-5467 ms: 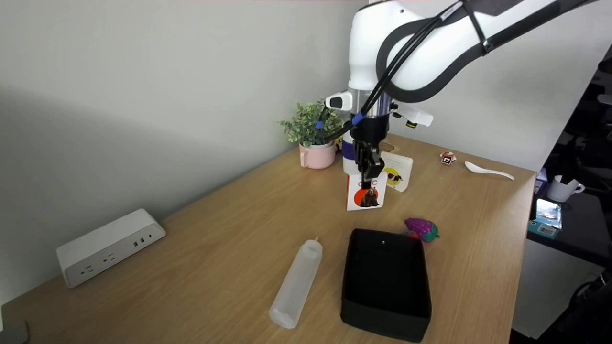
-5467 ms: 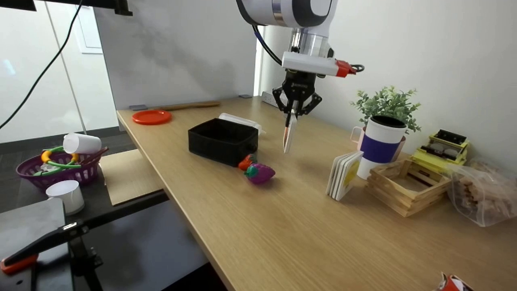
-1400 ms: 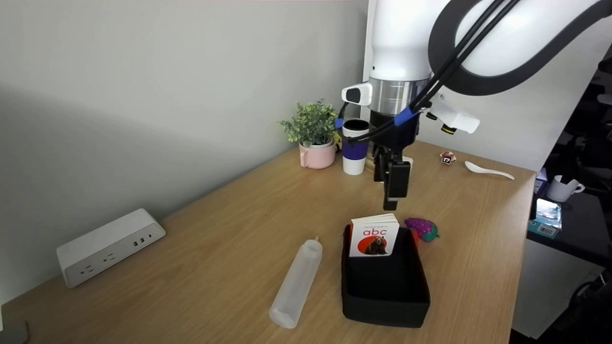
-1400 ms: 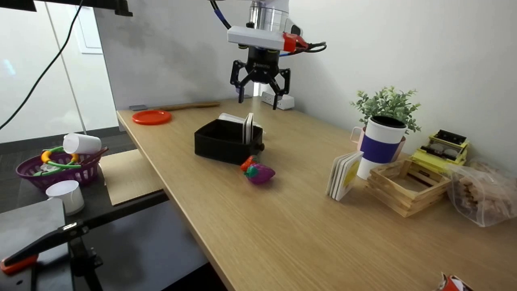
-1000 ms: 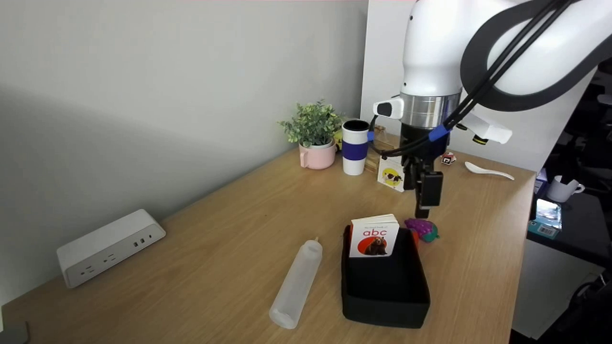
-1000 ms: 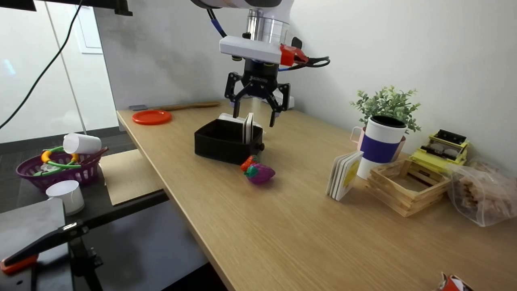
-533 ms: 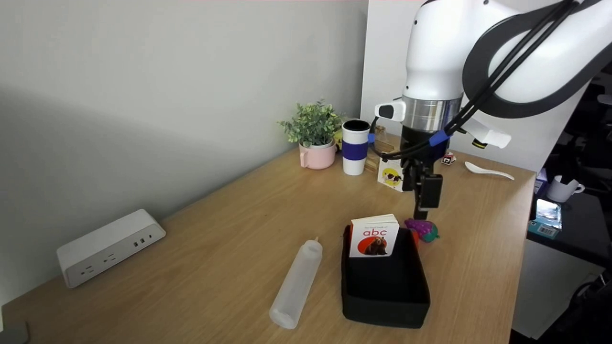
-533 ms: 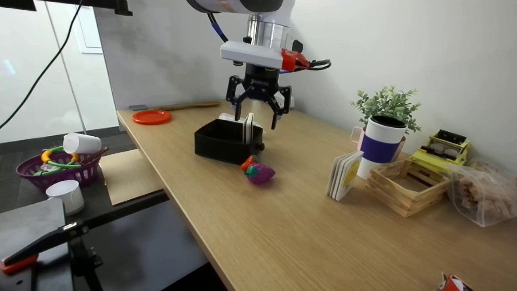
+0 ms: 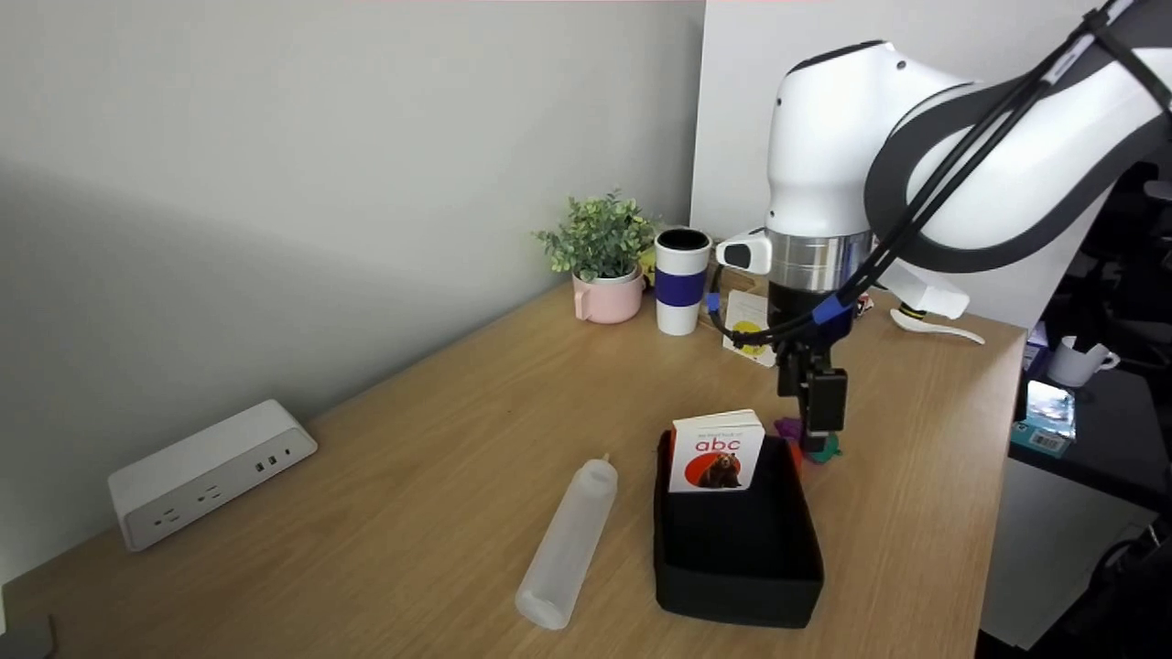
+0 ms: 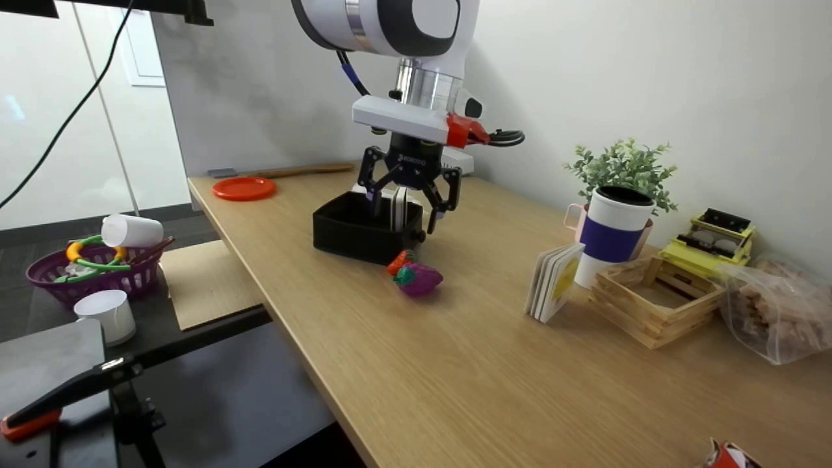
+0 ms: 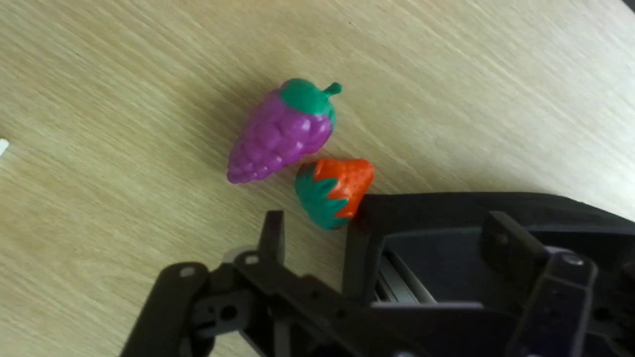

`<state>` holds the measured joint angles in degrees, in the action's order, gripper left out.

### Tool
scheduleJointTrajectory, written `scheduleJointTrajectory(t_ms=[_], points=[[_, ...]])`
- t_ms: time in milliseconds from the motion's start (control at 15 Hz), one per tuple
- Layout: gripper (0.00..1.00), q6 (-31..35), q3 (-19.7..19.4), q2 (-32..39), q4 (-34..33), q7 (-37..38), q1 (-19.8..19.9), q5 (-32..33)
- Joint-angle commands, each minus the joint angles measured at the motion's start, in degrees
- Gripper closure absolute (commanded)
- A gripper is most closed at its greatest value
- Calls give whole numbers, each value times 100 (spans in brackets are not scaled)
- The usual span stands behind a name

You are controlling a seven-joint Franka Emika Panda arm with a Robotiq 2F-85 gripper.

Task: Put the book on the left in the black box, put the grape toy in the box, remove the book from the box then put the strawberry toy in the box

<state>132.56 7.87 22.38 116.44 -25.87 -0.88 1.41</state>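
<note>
The "abc" book [image 9: 717, 453] stands leaning in the black box [image 9: 740, 595], its top above the rim at one end. My gripper [image 10: 404, 215] is open and low over that end, with nothing held. In the wrist view one finger [image 11: 273, 238] is above the table and the opposite finger [image 11: 511, 243] above the box's inside; the gripper's body covers part of the book [image 11: 407, 285]. The strawberry toy [image 11: 342, 186] touches the box's outer corner, ahead of the jaws. Beside it on the table lies the purple grape toy [image 11: 278, 131].
A clear squeeze bottle [image 9: 568, 549] lies beside the box. Farther along stand a second book [image 10: 552, 283], a white and purple cup [image 10: 614, 237], a potted plant [image 9: 600, 243] and a wooden crate [image 10: 650, 318]. A red plate [image 10: 244, 188] lies near the table's edge.
Earlier my gripper held the book above the table; now the book is in the box and the jaws are open. Over the last second my gripper has shifted toward the toys and come down.
</note>
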Motion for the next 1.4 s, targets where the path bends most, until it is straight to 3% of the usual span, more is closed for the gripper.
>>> scheduleJointTrajectory(t_ms=[0, 533, 933, 1333], points=[[0, -211, 50, 148, -101, -283, 92, -39], [0, -1435, 38, 355, -323, -1926, 30, 460], [0, -1059, -101, 381, -252, -1281, -222, 1214], [0, -414, -60, 606, -246, -1098, -90, 1185]])
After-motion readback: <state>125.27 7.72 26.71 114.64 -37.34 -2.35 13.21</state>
